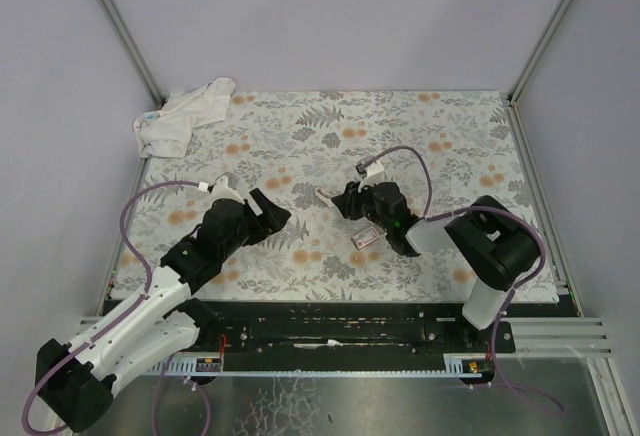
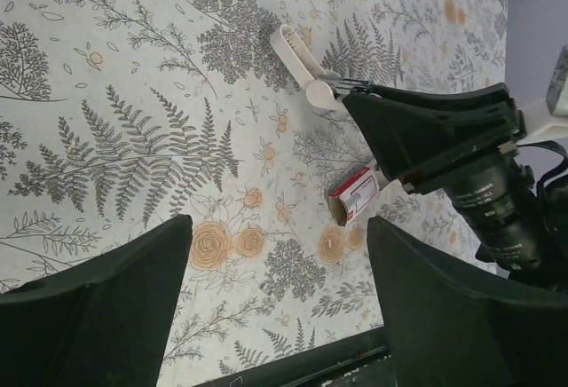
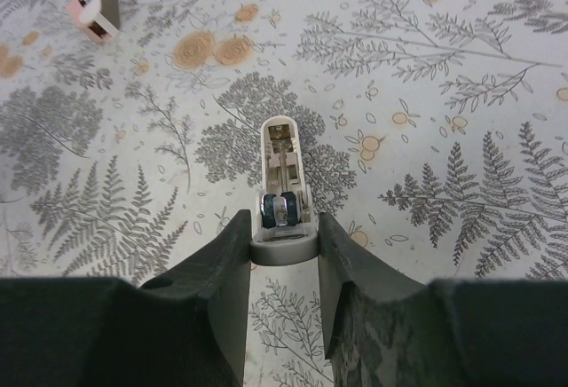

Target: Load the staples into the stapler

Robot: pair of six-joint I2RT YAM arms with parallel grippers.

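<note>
Right gripper clamps cream plastic stapler. Red-pink cardboard staples box at its 5 o'clock, top view. Left gripper spread, empty.

Staples box front-R of stapler; cloth far-L corner.

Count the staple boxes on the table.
1. The box lies on the mat, apart from the stapler that the right end effector grips. Another could hide under the cloth.
</note>
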